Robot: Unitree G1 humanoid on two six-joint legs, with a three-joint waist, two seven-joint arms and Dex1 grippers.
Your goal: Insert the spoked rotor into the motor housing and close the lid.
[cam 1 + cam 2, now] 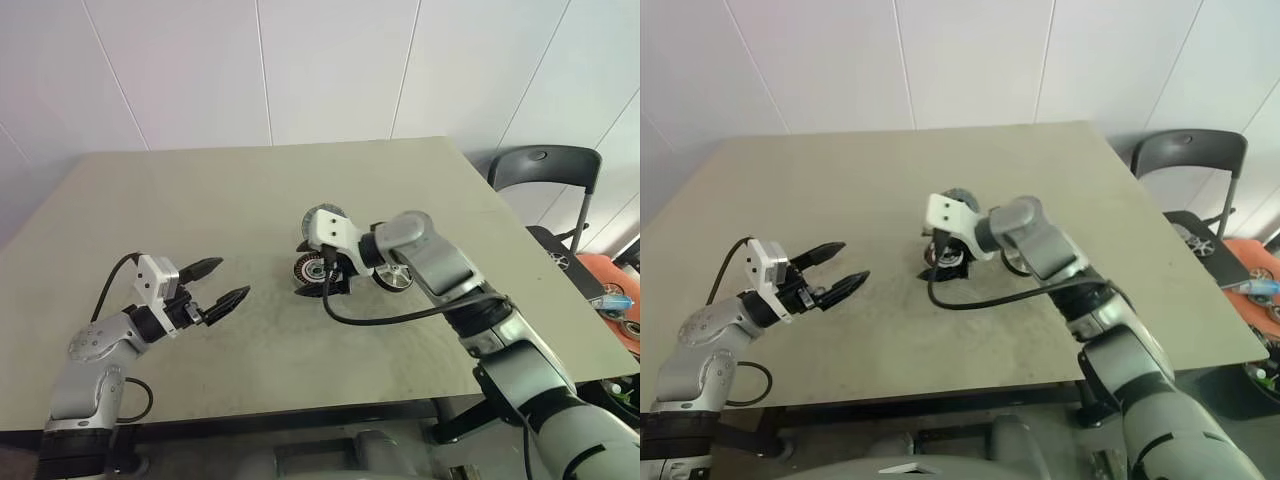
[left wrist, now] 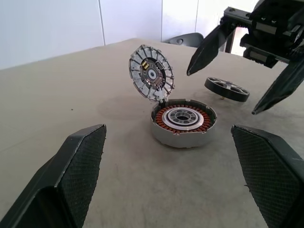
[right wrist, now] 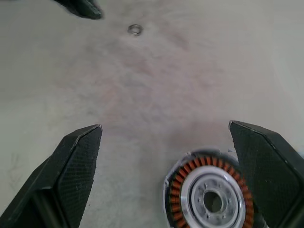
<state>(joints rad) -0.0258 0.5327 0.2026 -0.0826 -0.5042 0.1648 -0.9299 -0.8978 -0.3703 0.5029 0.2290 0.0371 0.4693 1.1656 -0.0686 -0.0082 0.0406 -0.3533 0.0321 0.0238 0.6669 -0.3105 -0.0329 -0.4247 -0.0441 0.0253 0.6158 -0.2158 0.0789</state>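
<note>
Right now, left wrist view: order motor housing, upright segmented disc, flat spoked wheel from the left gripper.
1. Motor housing, straight ahead.
2. Upright segmented disc, at the housing's far rim.
3. Flat spoked wheel, beyond both.

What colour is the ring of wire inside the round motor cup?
Coppery orange-brown, around a silvery hub in the motor housing. The left wrist view shows it best.

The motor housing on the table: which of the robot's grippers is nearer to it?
Right. The right gripper hangs open just above the motor housing. The left gripper, also open, is off to the robot's left with bare table between it and the housing.
</note>
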